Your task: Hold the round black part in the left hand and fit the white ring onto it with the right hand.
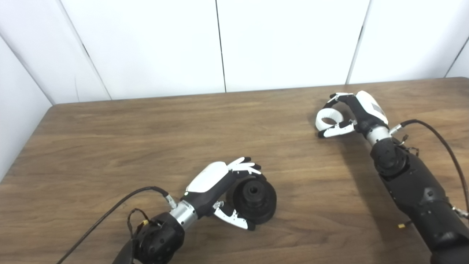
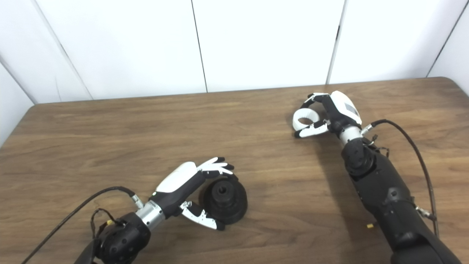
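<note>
- The wooden table (image 1: 110,139) has bare wood along its far edge and left side, and a wide bare span between the two hands.
- The round black part (image 1: 254,200) rests on the table near the near edge, left of centre.
- The left hand (image 1: 220,185) cups it, fingers (image 1: 243,165) over its far rim, thumb at its near rim.
- The right hand (image 1: 353,113), toward the far right corner, is curled around the white ring (image 1: 328,119), fingers above, thumb below.

Black, white and brown wood grain

The black part (image 1: 254,200) and white ring (image 1: 328,119) are sitting on a brown wood-grain counter (image 1: 146,146); both hands are showing black and white.
</note>
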Controlling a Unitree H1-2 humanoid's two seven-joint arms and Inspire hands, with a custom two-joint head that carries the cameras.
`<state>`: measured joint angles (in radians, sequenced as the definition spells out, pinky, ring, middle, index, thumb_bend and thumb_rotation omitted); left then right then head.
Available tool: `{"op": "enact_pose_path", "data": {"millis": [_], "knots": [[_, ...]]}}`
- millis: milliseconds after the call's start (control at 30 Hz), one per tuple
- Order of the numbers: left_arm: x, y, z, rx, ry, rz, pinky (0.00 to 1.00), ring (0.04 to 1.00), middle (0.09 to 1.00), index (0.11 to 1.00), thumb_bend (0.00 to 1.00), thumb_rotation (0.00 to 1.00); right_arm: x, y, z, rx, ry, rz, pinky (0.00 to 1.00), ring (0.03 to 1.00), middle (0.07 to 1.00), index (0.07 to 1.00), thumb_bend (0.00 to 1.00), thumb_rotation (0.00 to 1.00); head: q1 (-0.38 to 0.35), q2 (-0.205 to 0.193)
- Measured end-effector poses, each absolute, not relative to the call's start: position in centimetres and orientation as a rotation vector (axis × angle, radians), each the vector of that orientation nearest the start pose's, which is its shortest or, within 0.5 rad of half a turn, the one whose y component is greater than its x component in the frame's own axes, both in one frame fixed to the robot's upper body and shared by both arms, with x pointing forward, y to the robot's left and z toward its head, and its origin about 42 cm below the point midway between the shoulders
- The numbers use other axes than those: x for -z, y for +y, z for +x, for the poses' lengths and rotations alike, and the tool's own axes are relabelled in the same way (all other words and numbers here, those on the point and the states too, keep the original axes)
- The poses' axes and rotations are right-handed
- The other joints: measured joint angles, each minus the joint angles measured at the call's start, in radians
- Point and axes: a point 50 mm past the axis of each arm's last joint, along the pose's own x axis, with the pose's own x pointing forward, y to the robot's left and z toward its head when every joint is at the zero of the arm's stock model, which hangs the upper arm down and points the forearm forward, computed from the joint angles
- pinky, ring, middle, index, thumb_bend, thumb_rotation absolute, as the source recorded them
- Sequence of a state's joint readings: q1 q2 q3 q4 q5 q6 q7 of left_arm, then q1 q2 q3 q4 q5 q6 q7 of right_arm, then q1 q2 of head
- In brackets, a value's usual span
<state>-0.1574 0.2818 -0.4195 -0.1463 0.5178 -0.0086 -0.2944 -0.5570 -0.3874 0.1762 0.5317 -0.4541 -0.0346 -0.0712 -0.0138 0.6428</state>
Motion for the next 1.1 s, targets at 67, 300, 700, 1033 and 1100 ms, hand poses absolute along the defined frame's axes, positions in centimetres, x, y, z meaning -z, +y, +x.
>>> {"op": "enact_pose_path", "data": {"millis": [67,300,700,1033,1100], "knots": [[-14.7,16.2,29.8,0.669,-0.248,0.838,0.9,0.973,0.885,0.493,0.52,0.08,-17.5,-29.9,45.3,-0.041,-0.094,-0.894,0.86,0.901,0.822,0.489,0.52,0.14,0.0,-0.002],[-14.4,15.8,29.9,0.662,-0.245,0.825,0.89,0.971,0.887,0.493,0.52,0.08,-20.5,-28.4,43.5,-0.077,-0.173,-0.853,0.87,0.895,0.816,0.489,0.52,0.14,-0.005,-0.008],[-14.3,15.6,30.1,0.656,-0.249,0.821,0.88,0.975,0.89,0.493,0.52,0.08,-23.4,-25.9,39.5,-0.222,-0.253,-0.83,0.86,0.897,0.807,0.488,0.52,0.14,-0.002,-0.005],[-14.3,15.4,30.2,0.659,-0.25,0.821,0.89,0.972,0.888,0.493,0.52,0.08,-25.6,-22.6,36.2,-0.382,-0.295,-0.828,0.84,0.901,0.81,0.488,0.52,0.14,0.006,0.003],[-14.3,15.3,30.2,0.659,-0.249,0.82,0.89,0.974,0.891,0.493,0.52,0.08,-25.8,-22.0,35.4,-0.399,-0.29,-0.835,0.82,0.898,0.809,0.488,0.52,0.14,0.006,0.005]]}}
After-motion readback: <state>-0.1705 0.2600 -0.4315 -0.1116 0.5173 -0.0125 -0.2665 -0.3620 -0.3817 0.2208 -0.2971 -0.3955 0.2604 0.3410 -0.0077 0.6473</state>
